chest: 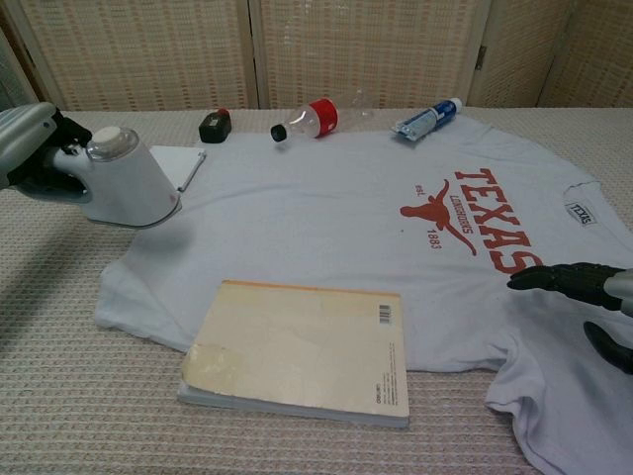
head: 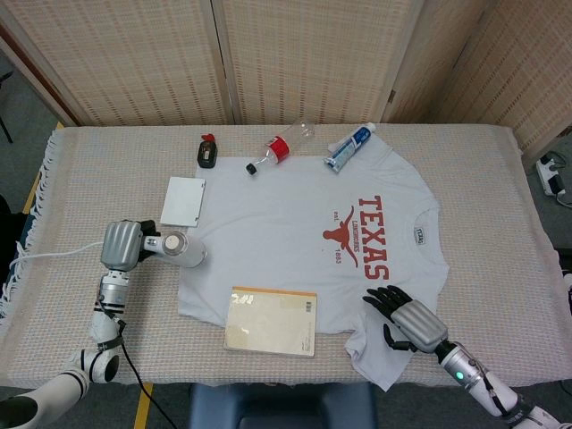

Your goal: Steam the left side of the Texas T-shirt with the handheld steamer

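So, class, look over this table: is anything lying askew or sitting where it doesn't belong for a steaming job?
Yes. A notebook lies on the T-shirt's lower hem. A plastic bottle lies tipped on its side at the shirt's far edge, beside a toothpaste tube resting on a sleeve. The left robot hand holds the steamer at the shirt's left edge.

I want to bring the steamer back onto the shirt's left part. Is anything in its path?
Nothing visible stands between the steamer in the left hand and the T-shirt edge beside it. The book lies further along the hem, on the shirt's near edge.
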